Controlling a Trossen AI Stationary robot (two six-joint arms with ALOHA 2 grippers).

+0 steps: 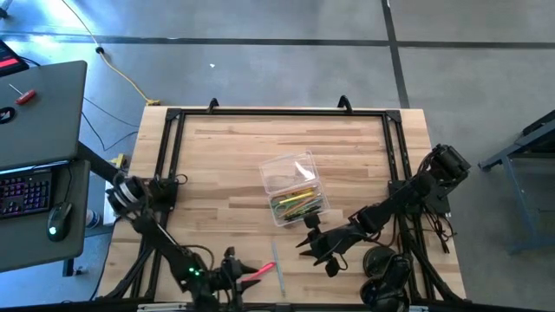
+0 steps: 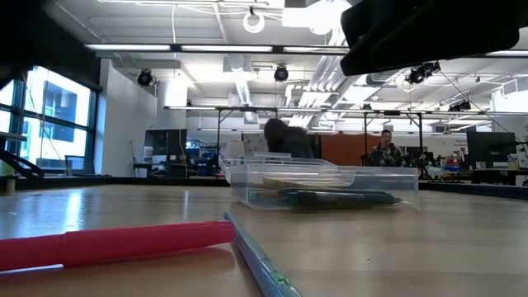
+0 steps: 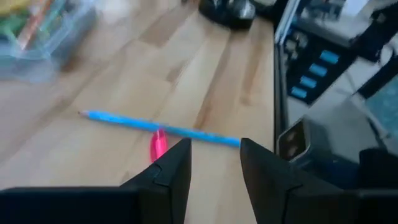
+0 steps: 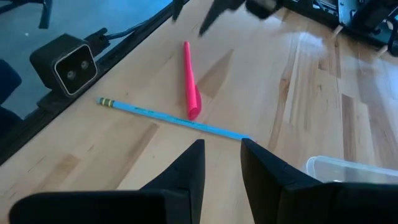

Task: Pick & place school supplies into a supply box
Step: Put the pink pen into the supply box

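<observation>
High view: clear box at table centre, already holding several pens and pencils, yellow, green and orange among them. Two items left out near the front edge: pink pen and blue pencil. Left gripper just beside the pink pen; right gripper between the box and the loose items.

Low view: pink pen and blue pencil lie flat on the wood, box behind them.

Left wrist view: left gripper fingers parted, nothing between them, over the pink pen, which lies against the blue pencil.

Right wrist view: right gripper parted, empty; pink pen, blue pencil, box corner.

Judgement: mostly done, two items remaining.
</observation>
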